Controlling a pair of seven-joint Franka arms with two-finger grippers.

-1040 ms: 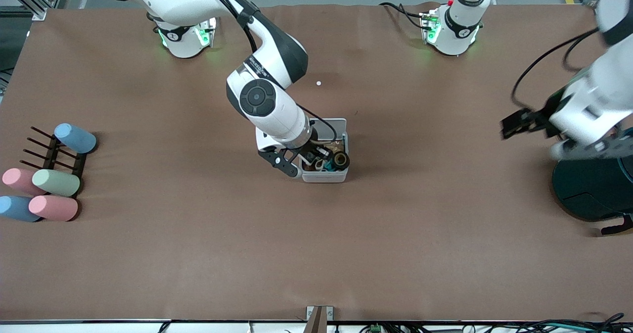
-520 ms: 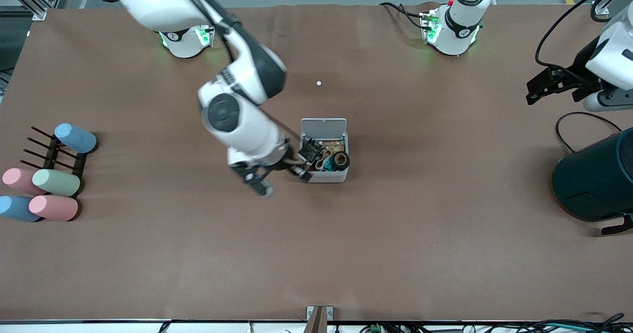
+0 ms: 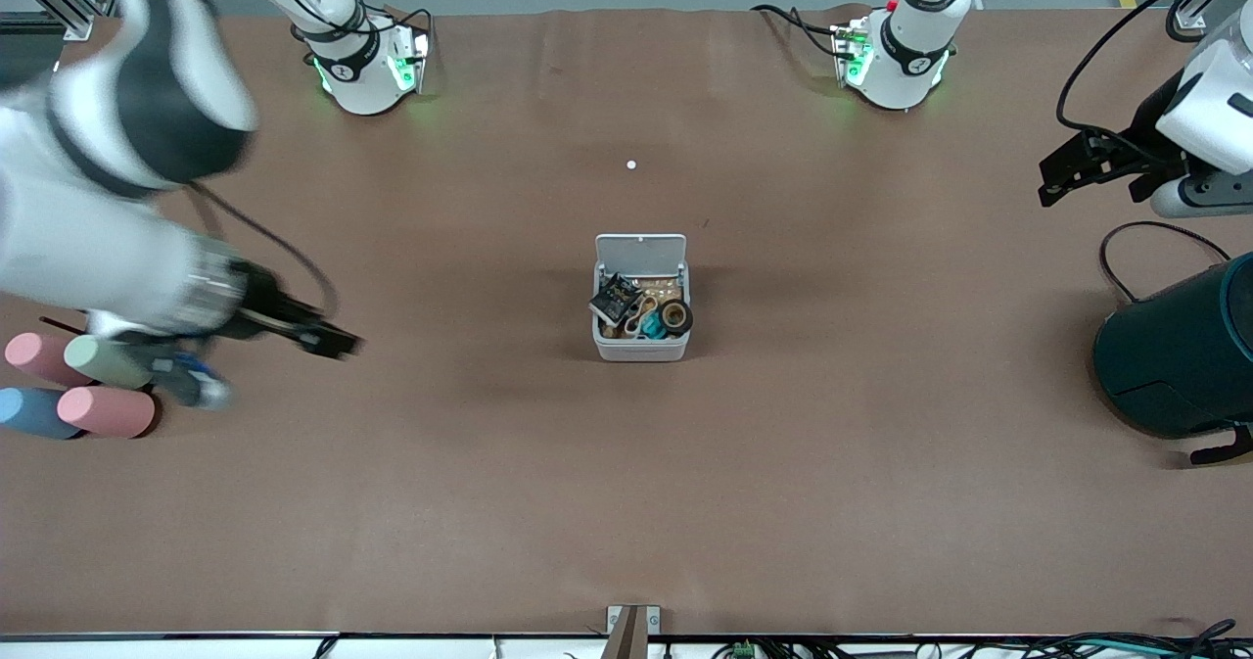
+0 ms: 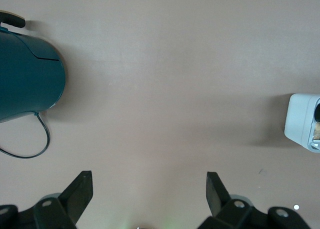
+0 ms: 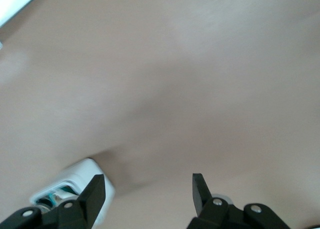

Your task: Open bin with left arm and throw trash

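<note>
The bin (image 3: 641,351) stands mid-table with its white lid (image 3: 640,251) swung open and lying back. Inside lie the trash: a black square packet (image 3: 616,299), an off-white rubber band (image 3: 636,319) and a dark tape roll (image 3: 675,318). My right gripper (image 3: 328,343) is open and empty, over the table between the bin and the pastel cylinders; its wrist view (image 5: 147,194) shows the bin (image 5: 75,181) at the edge. My left gripper (image 3: 1062,171) is open and empty over the table at the left arm's end; its wrist view (image 4: 149,189) shows the bin (image 4: 301,121).
A large dark teal cylinder (image 3: 1175,355) with a cable stands at the left arm's end, also in the left wrist view (image 4: 27,79). Pastel cylinders (image 3: 103,409) lie at the right arm's end, under the right arm. A tiny white dot (image 3: 631,164) lies farther from the camera than the bin.
My right gripper has left the bin and swung toward the right arm's end; the black packet stays in the bin. The left gripper rose from the teal cylinder, then held still.
</note>
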